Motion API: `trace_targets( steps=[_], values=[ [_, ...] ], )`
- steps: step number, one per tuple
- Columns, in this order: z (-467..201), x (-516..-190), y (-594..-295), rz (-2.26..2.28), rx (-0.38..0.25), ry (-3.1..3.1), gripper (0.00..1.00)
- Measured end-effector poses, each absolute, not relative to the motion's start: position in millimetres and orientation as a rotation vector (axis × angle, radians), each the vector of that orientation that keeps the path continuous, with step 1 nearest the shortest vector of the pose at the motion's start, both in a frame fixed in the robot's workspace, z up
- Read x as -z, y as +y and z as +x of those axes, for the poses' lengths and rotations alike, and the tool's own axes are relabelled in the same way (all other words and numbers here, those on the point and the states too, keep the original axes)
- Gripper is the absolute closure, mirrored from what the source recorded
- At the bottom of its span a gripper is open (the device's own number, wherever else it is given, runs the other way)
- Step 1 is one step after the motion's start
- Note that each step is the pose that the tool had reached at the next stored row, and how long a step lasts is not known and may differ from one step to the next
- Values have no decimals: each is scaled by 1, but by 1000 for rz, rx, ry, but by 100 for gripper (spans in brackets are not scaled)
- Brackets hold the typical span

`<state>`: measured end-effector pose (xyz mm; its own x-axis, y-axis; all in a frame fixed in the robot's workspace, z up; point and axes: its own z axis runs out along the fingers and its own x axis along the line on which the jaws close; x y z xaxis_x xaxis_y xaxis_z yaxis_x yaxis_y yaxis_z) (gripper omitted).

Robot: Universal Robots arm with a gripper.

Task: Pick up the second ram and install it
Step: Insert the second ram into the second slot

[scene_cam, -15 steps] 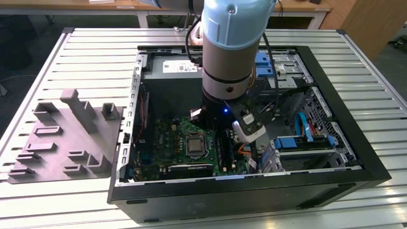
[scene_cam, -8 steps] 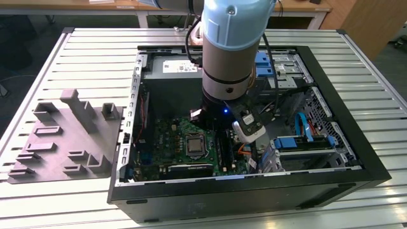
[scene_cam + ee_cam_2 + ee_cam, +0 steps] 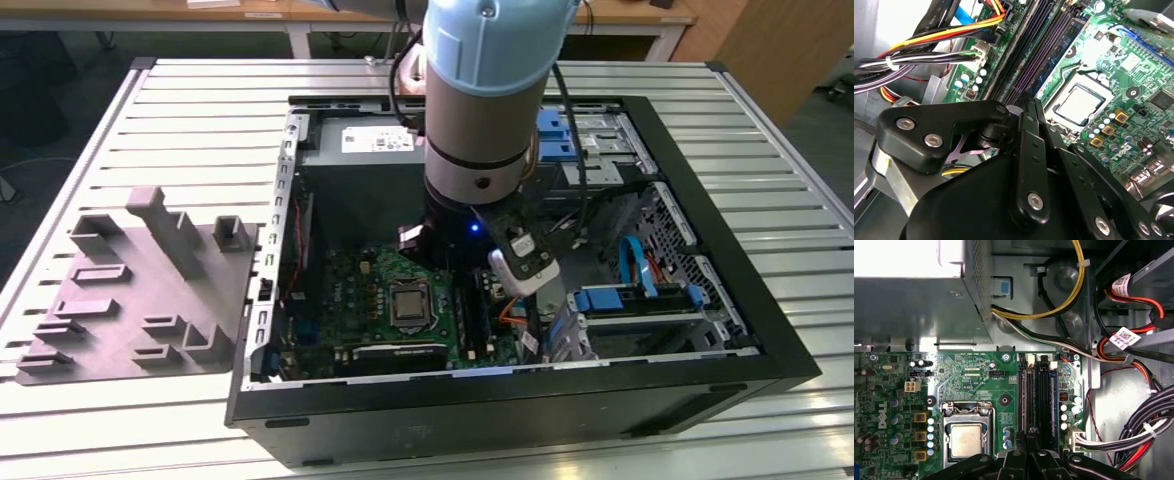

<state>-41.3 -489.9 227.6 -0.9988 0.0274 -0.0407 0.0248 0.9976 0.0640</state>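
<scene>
My gripper (image 3: 1027, 100) (image 3: 1030, 436) is down inside the open computer case (image 3: 747, 330), over the black memory slots of the green motherboard (image 3: 979, 375). Its black fingers are shut together, tips just over the near end of the slots. In line with the tips, a thin dark stick that I take for the second ram (image 3: 1031, 400) (image 3: 1041, 50) stands edge-on in a slot. Whether the tips touch it I cannot tell. Another blue-green stick (image 3: 1066, 42) sits in the slot nearer the processor socket (image 3: 965, 440). In the exterior view the arm (image 3: 474, 150) hides the fingers.
A grey moulded holder tray (image 3: 134, 300) lies on the slatted table at the exterior view's left. Bundled cables (image 3: 1149, 435) run beside the slots, the power supply (image 3: 909, 300) lies beyond them, and blue drive cages (image 3: 634, 300) stand at the exterior view's right.
</scene>
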Motion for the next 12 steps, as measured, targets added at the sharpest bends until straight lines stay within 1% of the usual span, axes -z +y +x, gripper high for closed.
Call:
trace_targets(
  steps=[12],
  values=[
    [-35,-228,-490,41,-91,3100,88]
  ],
)
